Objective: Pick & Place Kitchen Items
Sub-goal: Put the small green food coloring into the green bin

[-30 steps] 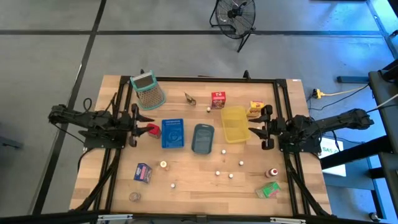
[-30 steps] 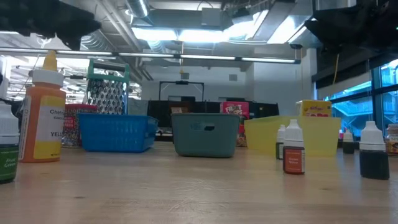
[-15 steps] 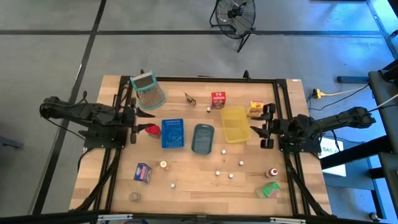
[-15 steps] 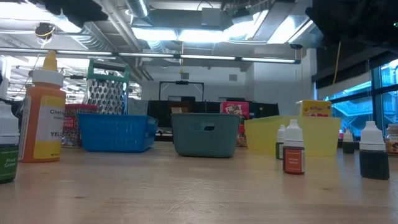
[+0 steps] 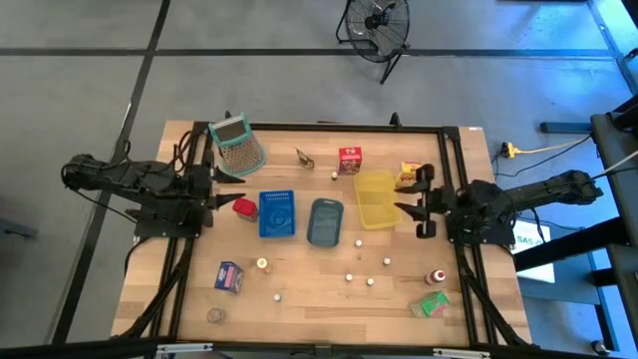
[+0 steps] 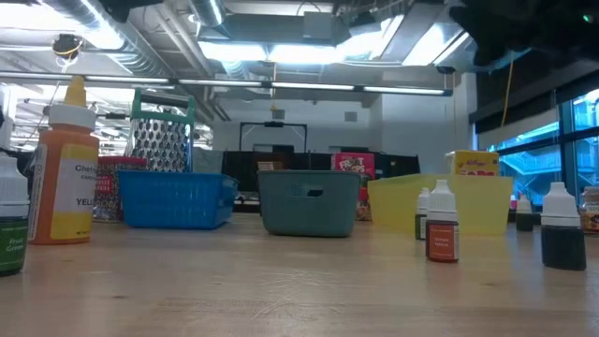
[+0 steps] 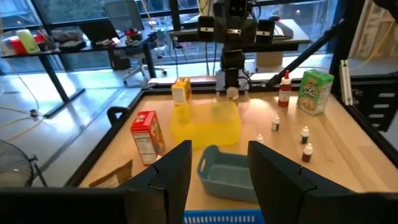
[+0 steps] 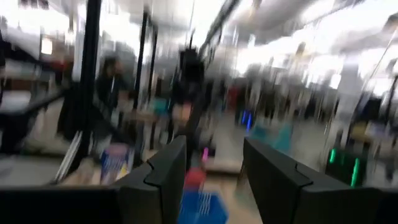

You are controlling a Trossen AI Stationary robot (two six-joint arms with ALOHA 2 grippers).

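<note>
Small kitchen items are scattered over the wooden table: a red carton (image 5: 349, 160), a yellow carton (image 5: 409, 175), a blue-purple carton (image 5: 230, 277), a green carton (image 5: 431, 304), a red-capped bottle (image 5: 436, 276) and tiny round pieces (image 5: 359, 242). A small red item (image 5: 244, 207) lies beside the blue tray (image 5: 277, 213). My left gripper (image 5: 224, 198) hangs open above the table, just left of that red item, with nothing between its fingers (image 7: 219, 168). My right gripper (image 5: 404, 204) is open and free too (image 8: 214, 162), raised beside the yellow tray (image 5: 377, 197).
A grey-blue tray (image 5: 325, 220) stands between the blue and yellow trays. A green-rimmed mesh grater (image 5: 237, 145) stands at the far left. An orange squeeze bottle (image 6: 64, 173) and small dropper bottles (image 6: 442, 234) stand near the front edge. Bare wood lies in front of the trays.
My left gripper has risen, tipping up from pointing down to nearly level; the small red item stays on the table. My right gripper has risen a little.
</note>
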